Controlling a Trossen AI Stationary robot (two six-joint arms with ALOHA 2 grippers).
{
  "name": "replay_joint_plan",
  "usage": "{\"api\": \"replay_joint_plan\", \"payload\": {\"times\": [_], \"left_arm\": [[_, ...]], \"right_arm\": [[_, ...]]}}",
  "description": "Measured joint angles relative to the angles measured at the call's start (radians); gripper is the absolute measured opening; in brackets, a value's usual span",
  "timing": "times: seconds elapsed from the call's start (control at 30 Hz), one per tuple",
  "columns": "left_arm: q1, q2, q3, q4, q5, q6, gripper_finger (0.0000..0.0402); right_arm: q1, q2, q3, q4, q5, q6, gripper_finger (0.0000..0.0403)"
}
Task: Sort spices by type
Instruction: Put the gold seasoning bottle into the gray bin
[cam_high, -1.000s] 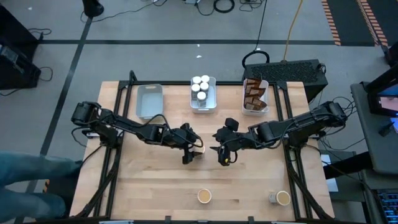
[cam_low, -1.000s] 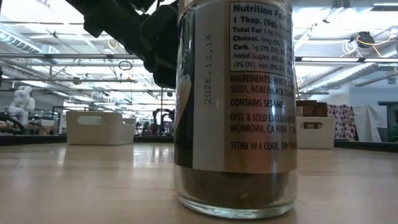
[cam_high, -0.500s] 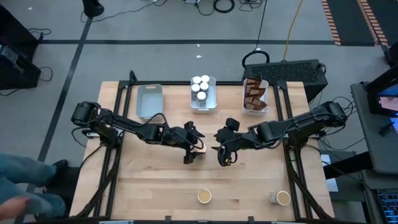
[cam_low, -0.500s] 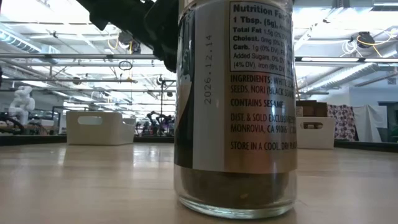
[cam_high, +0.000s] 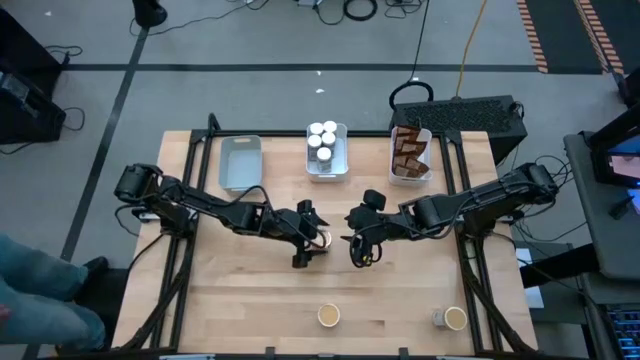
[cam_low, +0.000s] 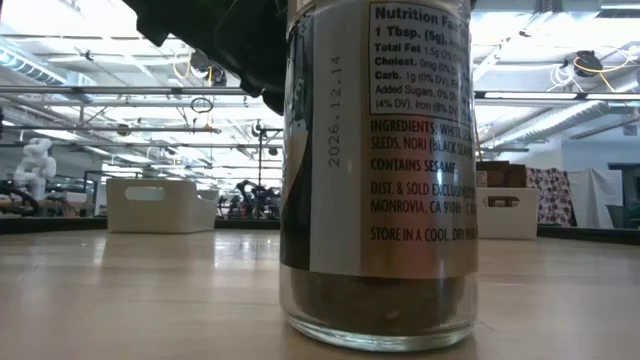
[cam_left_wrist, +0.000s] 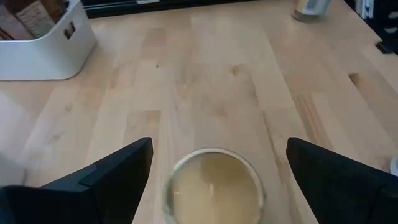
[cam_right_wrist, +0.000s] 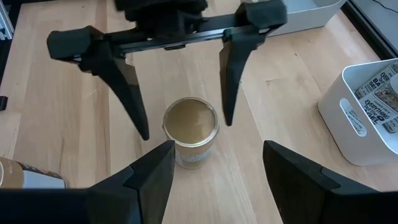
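right wrist view shows the left gripper (cam_right_wrist: 183, 127) spread wide around a tan-topped tub (cam_right_wrist: 190, 130) at frame centre, fingers (cam_right_wrist: 234, 74) flanking it without touching. high view puts the right gripper (cam_high: 358, 250) just right of that tub, partly open and empty. two more tubs (cam_high: 328, 316) stand along the lower edge of the table (cam_high: 240, 300).

— Site type? 
— Robotics lab, open hall. Ceiling trusses (cam_low: 120, 95) with strip lights, a white humanoid figure (cam_low: 35, 160) far back, benches beyond.
— Floor? 
— Grey concrete, cables (cam_high: 360, 10) trailing, hazard-striped tape (cam_high: 535, 30), wooden table (cam_high: 250, 290).
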Motion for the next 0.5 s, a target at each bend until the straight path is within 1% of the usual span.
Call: {"api": "replay_joint_plan", "payload": {"times": [0.4,0.5], "left_arm": [[-0.005,0.052,0.001,-0.006,-0.013,0.021,0.0373],[-0.005,0.052,0.001,-0.002,-0.034,0.022,0.0373]], "right_arm": [[0.000,0.000,0.000,0.001,0.000,0.010,0.0226],[0.000,0.000,0.000,0.001,0.000,0.020,0.0226]]}}
